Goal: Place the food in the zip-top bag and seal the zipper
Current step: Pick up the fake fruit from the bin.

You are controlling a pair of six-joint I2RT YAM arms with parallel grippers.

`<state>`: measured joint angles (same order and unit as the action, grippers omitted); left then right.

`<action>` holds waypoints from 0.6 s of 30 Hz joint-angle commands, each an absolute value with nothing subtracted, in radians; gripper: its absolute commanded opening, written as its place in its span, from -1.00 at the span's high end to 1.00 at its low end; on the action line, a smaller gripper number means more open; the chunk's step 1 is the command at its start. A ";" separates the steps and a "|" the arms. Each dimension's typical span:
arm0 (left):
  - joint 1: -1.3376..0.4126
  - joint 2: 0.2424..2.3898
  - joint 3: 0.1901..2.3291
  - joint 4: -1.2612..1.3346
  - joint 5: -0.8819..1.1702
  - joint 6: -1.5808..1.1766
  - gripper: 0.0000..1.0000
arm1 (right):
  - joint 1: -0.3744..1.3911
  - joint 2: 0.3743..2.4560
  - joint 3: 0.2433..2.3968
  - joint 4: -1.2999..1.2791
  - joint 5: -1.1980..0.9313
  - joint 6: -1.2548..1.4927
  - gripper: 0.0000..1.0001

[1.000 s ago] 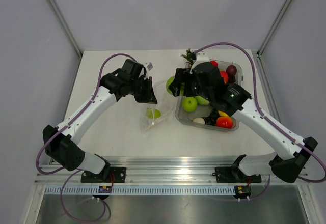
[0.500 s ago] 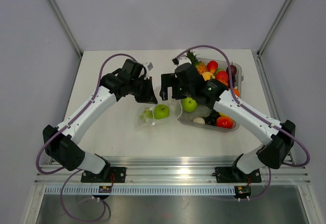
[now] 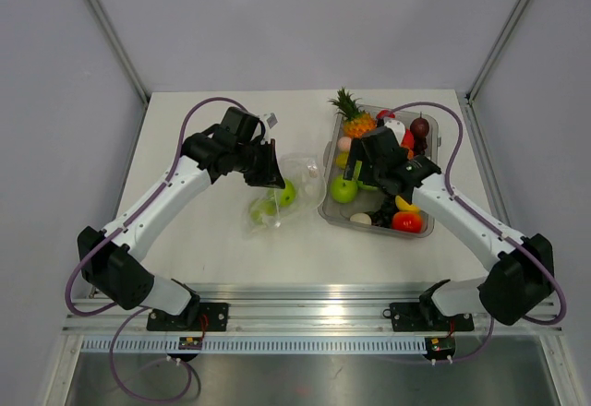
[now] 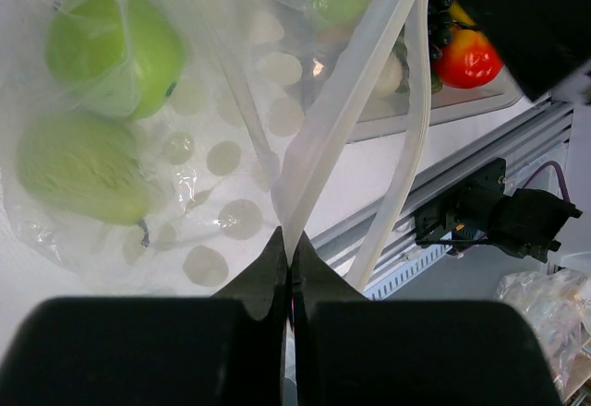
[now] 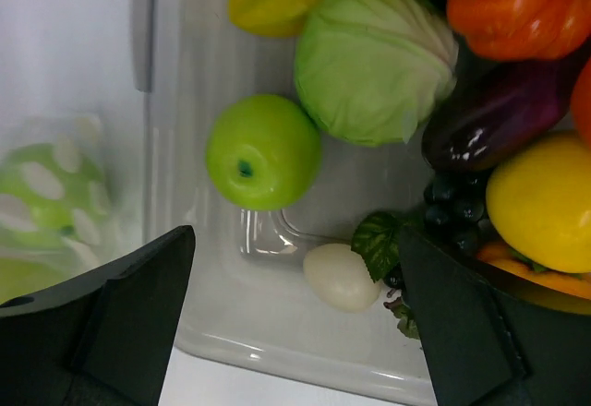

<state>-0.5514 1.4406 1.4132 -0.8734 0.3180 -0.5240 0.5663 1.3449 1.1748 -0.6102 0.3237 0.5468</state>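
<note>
The left gripper is clamped tight on the mouth edge of the soft, clear, crinkly plastic zip-top bag. The bag lies near the middle of the white table, just left of the rigid clear rectangular tray, which sits toward the table's right edge. In the left wrist view the gripper's two dark fingers meet with only the thin clear zipper strip pinched between them. The strip's other track curves away beside it, so the mouth gapes, unsealed. Inside the bag a glossy green toy apple and a paler green piece lie side by side.

The right gripper hangs over the tray's left half. Its black fingers are spread wide and hold nothing. Below and between them a second glossy green apple rests on the tray floor against a pale green cabbage. Nearer the tray's front wall lies a small white egg-shaped piece, and next to it a bunch of dark grapes with a green leaf. To the right are a shiny dark purple aubergine, a round yellow fruit and an orange pepper. From above, a small pineapple stands at the tray's far left corner and a red piece lies at its near right corner.
</note>
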 commanded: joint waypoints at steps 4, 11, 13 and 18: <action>-0.548 1.420 1.427 -0.851 0.330 -0.505 1.00 | 0.546 1.426 1.033 -0.388 0.241 0.647 -0.99; -0.548 1.419 1.416 -0.841 0.344 -0.499 1.00 | 0.545 1.517 0.991 -0.256 0.232 0.699 -0.99; -0.548 1.420 1.414 -0.841 0.347 -0.496 1.00 | 0.545 1.552 1.006 -0.256 0.250 0.699 -0.99; -0.548 1.427 1.413 -0.839 0.347 -0.492 1.00 | 0.538 1.615 1.019 -0.242 0.278 0.709 -0.99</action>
<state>-0.5514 1.4406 1.4128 -0.8726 0.3187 -0.5125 0.5457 1.5898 0.9909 -0.3019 0.2447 0.6827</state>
